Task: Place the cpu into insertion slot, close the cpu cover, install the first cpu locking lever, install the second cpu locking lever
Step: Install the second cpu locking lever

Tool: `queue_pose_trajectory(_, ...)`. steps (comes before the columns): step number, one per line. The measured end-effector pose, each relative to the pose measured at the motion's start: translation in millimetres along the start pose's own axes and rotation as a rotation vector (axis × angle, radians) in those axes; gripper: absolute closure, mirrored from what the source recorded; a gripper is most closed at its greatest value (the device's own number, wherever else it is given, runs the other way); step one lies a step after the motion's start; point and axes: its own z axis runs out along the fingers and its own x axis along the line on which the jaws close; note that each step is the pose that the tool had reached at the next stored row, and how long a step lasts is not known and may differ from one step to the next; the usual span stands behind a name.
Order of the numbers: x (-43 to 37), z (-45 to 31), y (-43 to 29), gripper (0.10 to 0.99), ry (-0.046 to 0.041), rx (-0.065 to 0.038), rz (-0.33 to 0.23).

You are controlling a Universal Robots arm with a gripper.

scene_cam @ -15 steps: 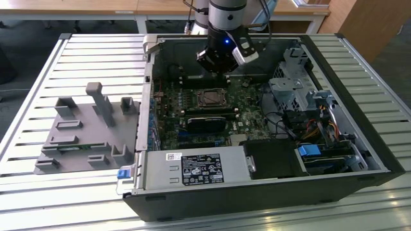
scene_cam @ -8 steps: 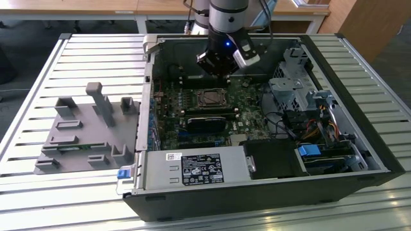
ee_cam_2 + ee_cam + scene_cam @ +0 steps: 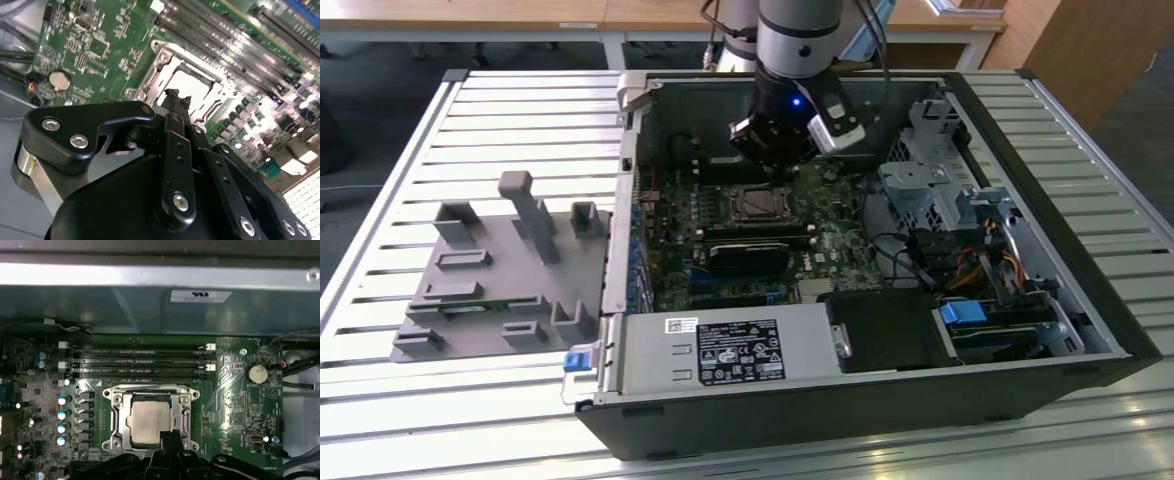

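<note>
First wrist view gives us the clearest read: the cpu (image 3: 148,421) lies flat inside the insertion slot (image 3: 116,412), its grey top visible through the cut-out of the cpu cover (image 3: 186,415), which appears to be folded down over it. So we judge that placing the chip is done and closing the cover is done or nearly so, and that the lever steps are now in hand. Our gripper (image 3: 171,436) hangs just above the socket's near edge with its fingers drawn together and holding nothing. In the second wrist view those tips (image 3: 177,96) sit at the frame's rim. In the exterior view we see the arm over the motherboard (image 3: 834,185) inside the open computer case (image 3: 1014,120). We cannot make out the levers' state; the next move calls for a precise, gentle push at the socket's edge.
</note>
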Motion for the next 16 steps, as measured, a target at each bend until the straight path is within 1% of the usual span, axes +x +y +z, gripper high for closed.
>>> queue_pose_trajectory(3,-0.1,-0.3,-8.0,0.980,0.0013,0.000,0.000)
queue_pose_trajectory(5,-0.2,-0.4,-12.6,0.980,0.0044,0.000,0.000)
queue_pose_trajectory(7,-0.9,-0.3,-15.7,0.980,0.0085,-0.001,0.000)
queue_pose_trajectory(8,-1.5,-0.3,-17.0,0.980,0.0108,-0.005,0.001)
queue_pose_trajectory(13,-1.6,-0.1,-22.5,0.980,0.0115,-0.025,0.001)
queue_pose_trajectory(14,-1.6,-0.2,-25.0,0.980,0.0115,-0.028,0.001)
queue_pose_trajectory(16,-1.7,-0.4,-29.5,0.980,0.0115,-0.029,0.001)
